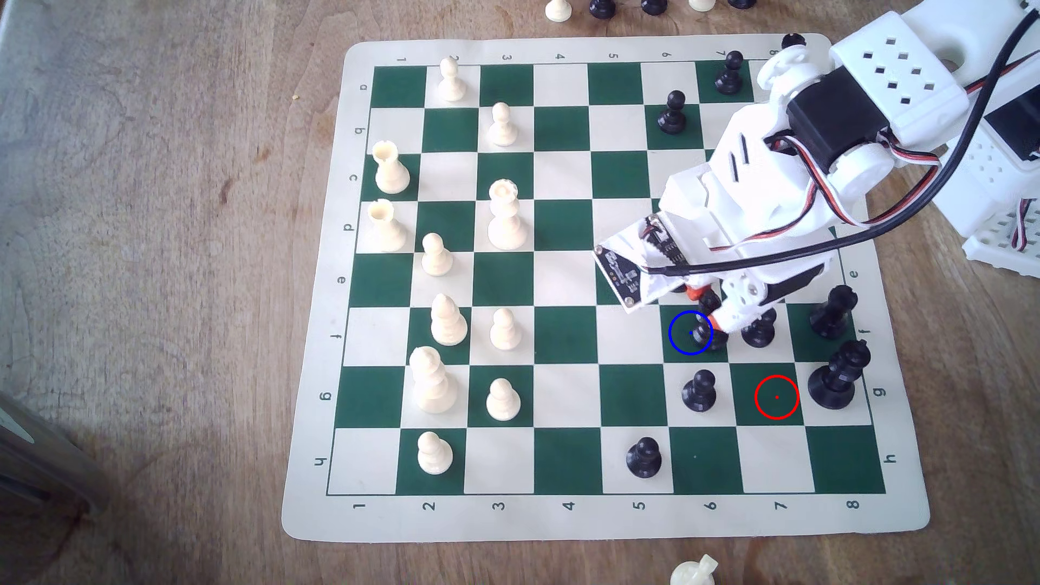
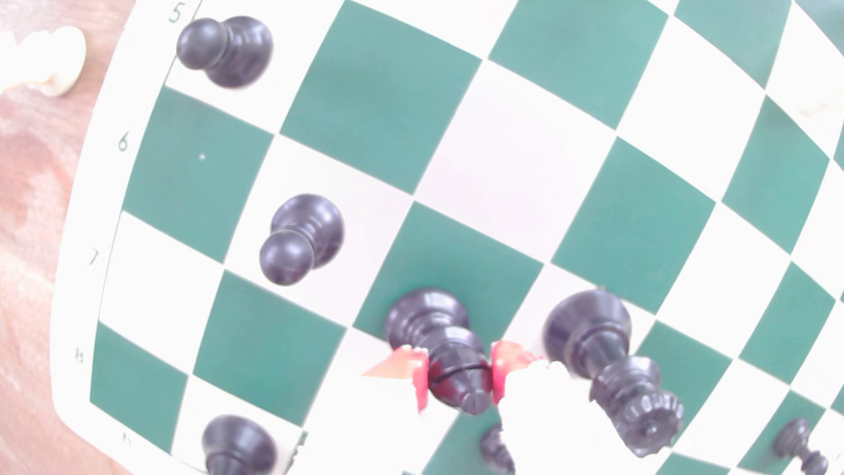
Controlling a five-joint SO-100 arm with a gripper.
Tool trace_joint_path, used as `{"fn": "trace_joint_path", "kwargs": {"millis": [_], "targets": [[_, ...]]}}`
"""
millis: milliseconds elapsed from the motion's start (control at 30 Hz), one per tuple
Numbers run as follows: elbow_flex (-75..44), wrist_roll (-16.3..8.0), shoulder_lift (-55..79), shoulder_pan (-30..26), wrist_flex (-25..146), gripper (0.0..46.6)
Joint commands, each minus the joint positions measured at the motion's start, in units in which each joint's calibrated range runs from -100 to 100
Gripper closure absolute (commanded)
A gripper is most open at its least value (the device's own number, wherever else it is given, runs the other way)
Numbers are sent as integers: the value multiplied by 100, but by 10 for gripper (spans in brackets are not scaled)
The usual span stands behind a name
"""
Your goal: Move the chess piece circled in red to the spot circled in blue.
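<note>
**Bishop gripped at blue-ringed square**

We see the gripper (image 2: 461, 377) closed narrow on the chess piece (image 2: 450, 361), base on the spot (image 1: 684, 337). Beyond it, a black pawn (image 1: 699, 391); farther, the red-ringed square (image 1: 776, 397).

A green-and-cream chess mat (image 1: 315, 394) lies on a wooden table (image 1: 140, 225). White pieces stand toward the exterior view's left, among them two rooks (image 1: 390, 169) and a queen (image 1: 505, 216). Black pawns (image 1: 699, 391) and two taller black pieces (image 1: 837, 377) stand toward its right. A white piece (image 1: 693, 572) lies off the mat.
</note>
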Motion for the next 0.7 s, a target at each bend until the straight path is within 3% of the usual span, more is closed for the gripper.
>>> {"fn": "trace_joint_path", "kwargs": {"millis": [0, 533, 600, 633, 667], "targets": [[-276, 63, -132, 108, -71, 463], [-421, 0, -268, 147, -210, 461], [-394, 5, -268, 147, -210, 430], [-349, -5, -276, 163, -210, 375], [-331, -5, -285, 163, -185, 360]]}}
